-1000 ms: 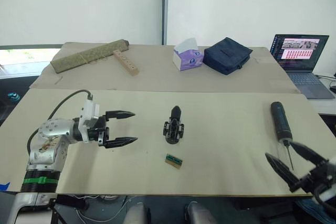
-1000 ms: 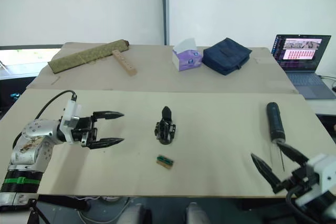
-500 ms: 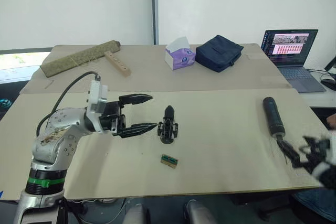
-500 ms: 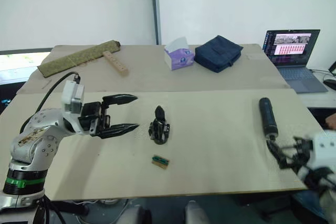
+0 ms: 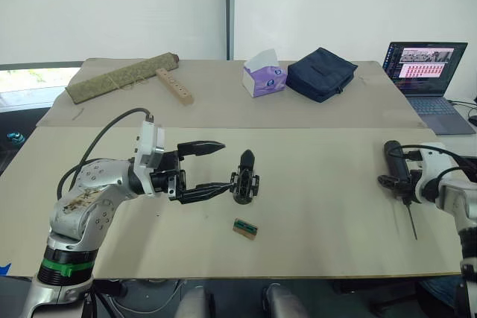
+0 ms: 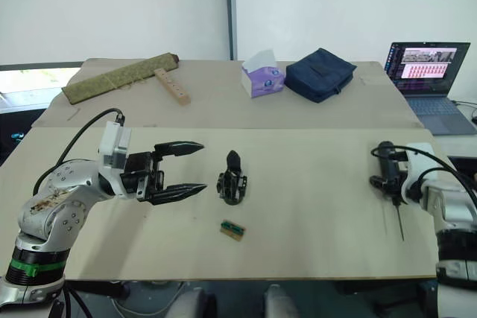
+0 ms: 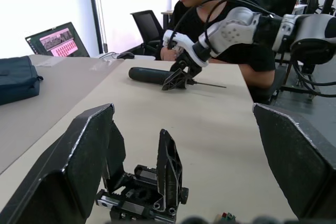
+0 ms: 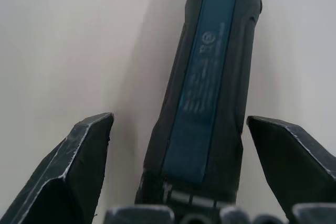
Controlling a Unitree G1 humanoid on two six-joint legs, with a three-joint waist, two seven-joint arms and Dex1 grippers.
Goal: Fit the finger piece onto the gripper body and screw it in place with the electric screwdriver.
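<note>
The left gripper (image 5: 215, 167) has its two glossy black pointed fingers spread apart, empty, with the tips just beside the chunky black gripper body (image 5: 244, 182). This block stands near the middle of the smooth beige table (image 5: 313, 206), with two pointed fingers upright. At 6 o'clock from it lies a small green rectangular block (image 5: 246, 228). The right gripper (image 8: 176, 182) is open, its matte fingers at both sides of the thick black cylindrical electric screwdriver (image 5: 397, 172), which lies flat. Its thin metal bit (image 5: 411, 222) points to 6 o'clock.
</note>
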